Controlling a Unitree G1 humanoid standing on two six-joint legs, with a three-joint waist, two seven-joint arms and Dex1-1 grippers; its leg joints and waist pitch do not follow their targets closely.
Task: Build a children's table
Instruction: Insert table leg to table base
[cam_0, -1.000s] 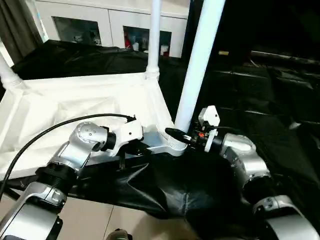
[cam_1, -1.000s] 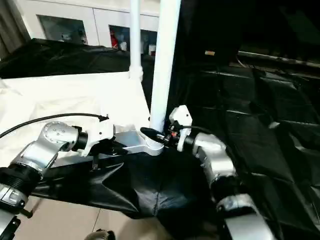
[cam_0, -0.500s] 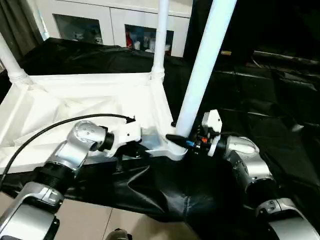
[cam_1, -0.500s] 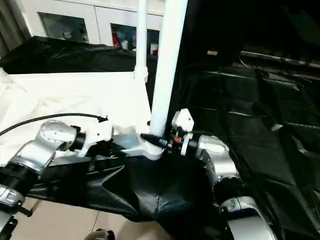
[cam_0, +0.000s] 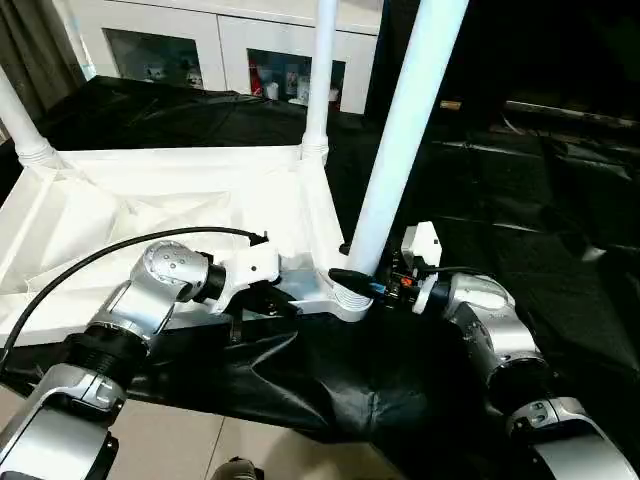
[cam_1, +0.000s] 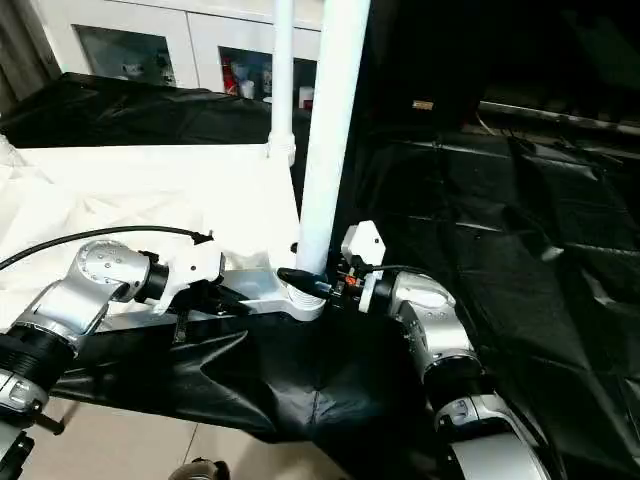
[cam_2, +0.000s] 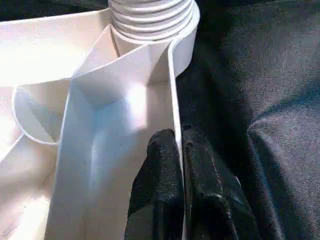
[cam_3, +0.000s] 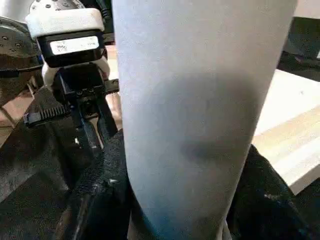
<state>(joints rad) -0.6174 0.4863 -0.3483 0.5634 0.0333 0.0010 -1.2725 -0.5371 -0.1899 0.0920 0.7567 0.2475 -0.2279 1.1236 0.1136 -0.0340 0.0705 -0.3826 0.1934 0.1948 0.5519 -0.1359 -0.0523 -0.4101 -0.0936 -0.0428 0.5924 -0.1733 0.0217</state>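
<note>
On the black-draped worktop (cam_0: 520, 200) lies the children's table top (cam_0: 150, 200), upside down, its ribbed underside facing up and its near corner at the drape's front edge. Three white legs stand upright in its corner sockets: the near leg (cam_0: 400, 140) in the socket (cam_0: 345, 290) between the two arms, a far leg (cam_0: 320, 80) at the back corner, and another leg (cam_0: 18, 125) at the left edge of the head view. The left claw (cam_2: 180, 165) has its two black fingers pressed together on the thin upright rim of the table top just beside the near socket, one finger on each side of the wall. The right claw (cam_0: 362, 284) reaches in from the right at the base of the near leg, its fingers closed around the tube just above the threaded collar. Behind the worktop stands a white cabinet (cam_0: 220, 50) with glass doors.
</note>
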